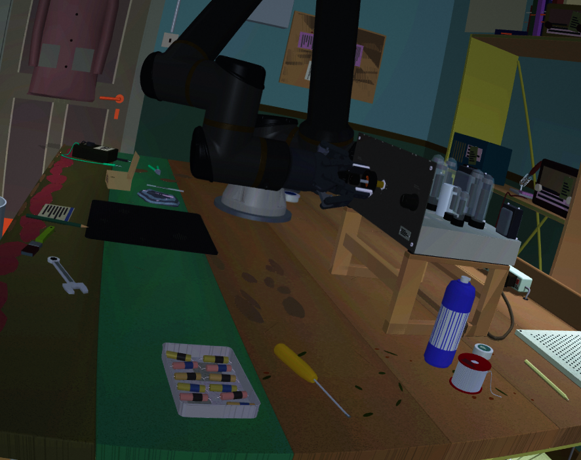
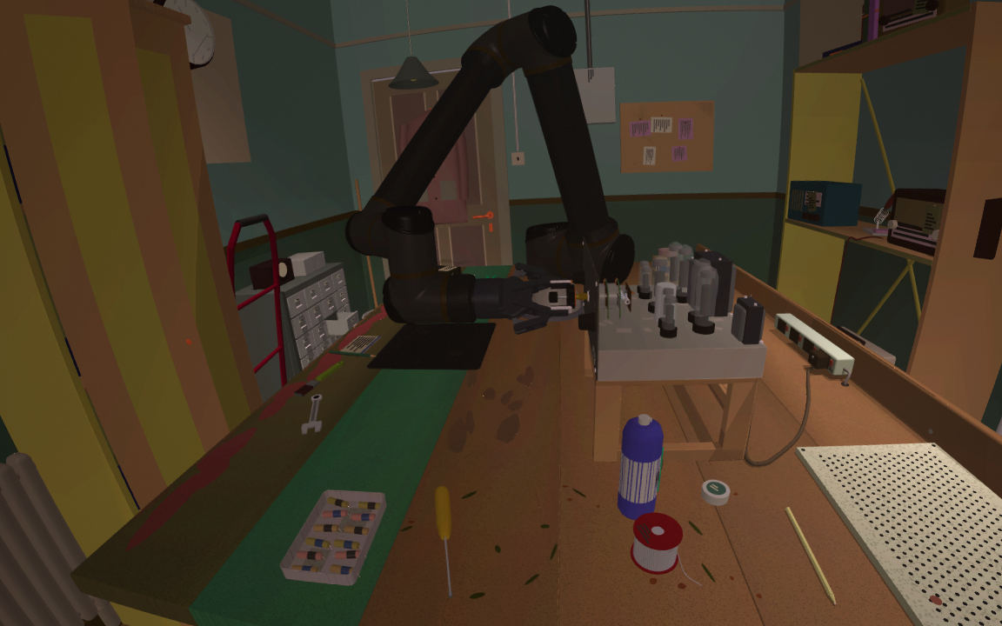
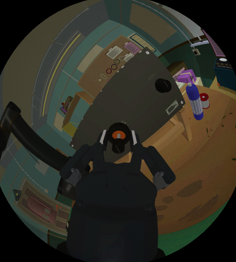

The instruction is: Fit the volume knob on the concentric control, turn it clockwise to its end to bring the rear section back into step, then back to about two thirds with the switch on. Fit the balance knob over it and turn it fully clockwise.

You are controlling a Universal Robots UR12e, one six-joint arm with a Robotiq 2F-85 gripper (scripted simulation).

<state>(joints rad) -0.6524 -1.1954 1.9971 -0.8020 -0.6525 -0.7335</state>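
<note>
My gripper reaches level toward the black front panel of the amplifier chassis. Its two pale fingertips clasp a black knob from either side. Which of the two knobs this is I cannot tell. Just ahead of the knob, an orange collar with a grey shaft stands out from the panel, inside a black ring. In the side camera the knob sits between the fingers, with a small brass tip toward the panel. Another black knob is mounted further along the panel.
Behind the panel stand valves and a transformer on the grey chassis, which rests on a wooden stand. On the bench lie a blue bottle, a wire spool, a yellow screwdriver, a resistor tray and a black mat.
</note>
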